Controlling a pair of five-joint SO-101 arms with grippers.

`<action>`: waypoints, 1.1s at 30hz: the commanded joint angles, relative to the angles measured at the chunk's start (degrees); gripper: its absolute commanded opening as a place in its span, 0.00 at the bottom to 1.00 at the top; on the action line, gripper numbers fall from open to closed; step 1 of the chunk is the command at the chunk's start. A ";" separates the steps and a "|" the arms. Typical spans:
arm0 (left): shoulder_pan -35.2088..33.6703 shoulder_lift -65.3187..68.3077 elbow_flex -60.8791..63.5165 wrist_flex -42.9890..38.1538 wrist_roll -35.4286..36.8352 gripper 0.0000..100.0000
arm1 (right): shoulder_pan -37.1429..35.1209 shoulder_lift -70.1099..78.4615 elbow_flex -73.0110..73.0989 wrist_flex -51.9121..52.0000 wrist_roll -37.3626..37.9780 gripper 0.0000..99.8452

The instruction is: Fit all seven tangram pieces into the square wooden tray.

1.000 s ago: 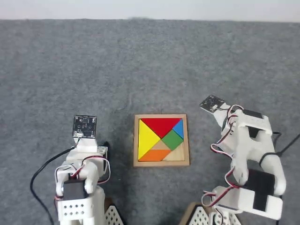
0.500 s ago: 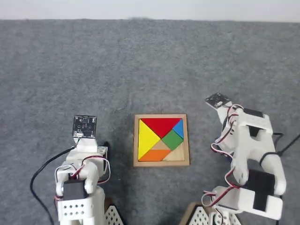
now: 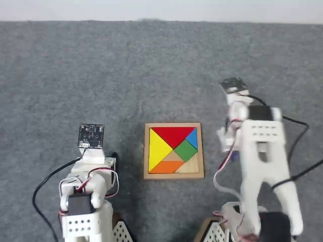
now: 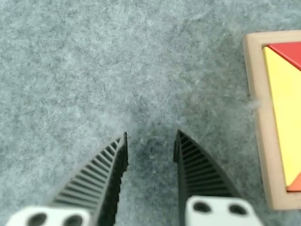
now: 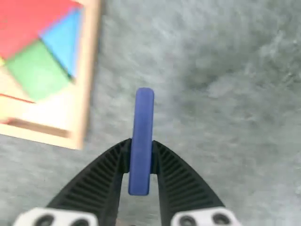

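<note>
The right gripper [image 5: 140, 146] is clamped on a blue piece [image 5: 143, 113], held on edge over the grey mat [image 5: 225, 70] just beside the wooden tray [image 5: 88, 70]. Since half a second ago the right arm [image 3: 260, 146] has stretched forward along the tray's side. The left gripper [image 4: 150, 148] hangs unmoved near the tray's opposite side, jaws apart.

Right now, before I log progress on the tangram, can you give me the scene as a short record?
tray: on mat, between the arms
in tray: red, yellow, green, orange, blue triangle
right gripper: shut on blue piece, over mat beside tray
left gripper: open, over mat, clear of tray
</note>
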 commanded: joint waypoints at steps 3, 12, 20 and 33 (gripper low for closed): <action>0.35 -0.62 -0.66 0.35 -0.53 0.15 | -17.01 0.22 -2.99 -1.19 -6.86 0.01; 0.35 -0.62 -0.66 0.35 -0.53 0.15 | -24.04 16.40 -8.00 -14.81 -18.64 0.01; 0.35 -0.62 -0.66 0.35 -0.53 0.15 | -26.86 25.98 -13.19 -15.34 -46.68 0.01; 0.35 -0.62 -0.66 0.35 -0.53 0.15 | -27.21 28.26 -14.95 -10.68 -42.37 0.15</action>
